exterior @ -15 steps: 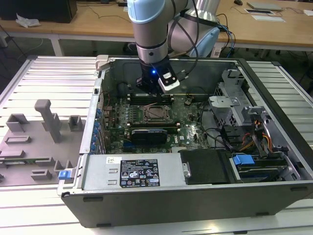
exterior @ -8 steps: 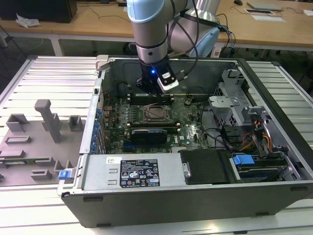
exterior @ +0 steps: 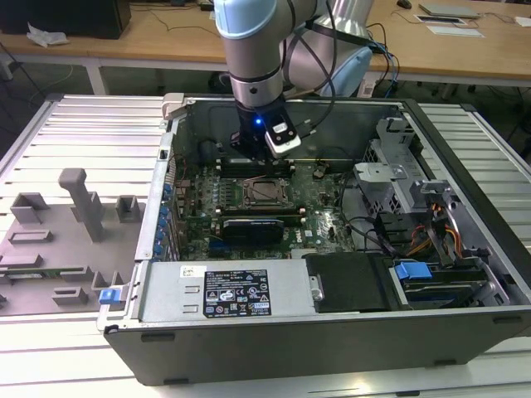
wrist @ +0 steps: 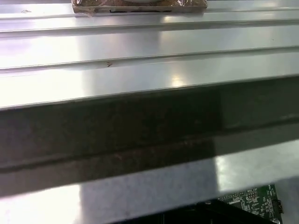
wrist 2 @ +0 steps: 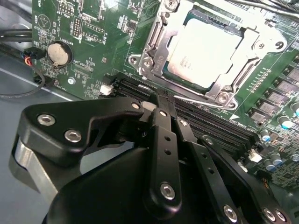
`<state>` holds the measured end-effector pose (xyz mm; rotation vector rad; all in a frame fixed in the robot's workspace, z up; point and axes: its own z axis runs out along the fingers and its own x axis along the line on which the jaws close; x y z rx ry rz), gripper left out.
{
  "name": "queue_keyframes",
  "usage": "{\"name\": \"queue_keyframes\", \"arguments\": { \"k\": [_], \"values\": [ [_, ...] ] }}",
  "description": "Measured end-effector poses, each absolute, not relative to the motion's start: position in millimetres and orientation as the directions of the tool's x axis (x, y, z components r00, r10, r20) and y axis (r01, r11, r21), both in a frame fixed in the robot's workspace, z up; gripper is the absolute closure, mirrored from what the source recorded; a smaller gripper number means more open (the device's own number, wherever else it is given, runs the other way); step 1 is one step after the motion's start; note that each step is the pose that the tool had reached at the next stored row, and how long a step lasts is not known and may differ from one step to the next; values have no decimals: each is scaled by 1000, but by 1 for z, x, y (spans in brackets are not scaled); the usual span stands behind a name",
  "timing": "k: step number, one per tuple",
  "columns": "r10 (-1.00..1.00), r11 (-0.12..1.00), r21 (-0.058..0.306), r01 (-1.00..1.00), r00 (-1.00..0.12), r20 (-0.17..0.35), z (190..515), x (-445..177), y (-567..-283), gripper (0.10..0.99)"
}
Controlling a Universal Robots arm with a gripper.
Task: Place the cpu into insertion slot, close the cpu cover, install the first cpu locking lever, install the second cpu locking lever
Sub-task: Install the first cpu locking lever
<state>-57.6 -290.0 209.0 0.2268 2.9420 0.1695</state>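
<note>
Silvery cpu [wrist 2: 202,50] inside steel cpu cover [wrist 2: 158,46]

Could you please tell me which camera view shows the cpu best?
The second wrist view: the cpu appears close, its silvery top framed by the cpu cover. The exterior view shows it as a small square. The first wrist view faces grey metal.

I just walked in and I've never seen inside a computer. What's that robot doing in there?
A robot arm is reaching down into an open computer case. The silvery chip already sits in its place on the green board, and the metal frame lies flat around its edges. The end effector is shut and holds nothing. It hovers just beside the chip, near the long black memory slots.
</note>
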Motion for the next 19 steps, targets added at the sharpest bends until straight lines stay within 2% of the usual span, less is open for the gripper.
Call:
{"name": "queue_keyframes", "arguments": {
  "k": [13, 19],
  "values": [
    [193, 980, 86, 180, -964, -183, 200, -57, -288, 980],
    [196, 980, 84, 183, -963, -184, 202, -57, -287, 980]
  ]
}}
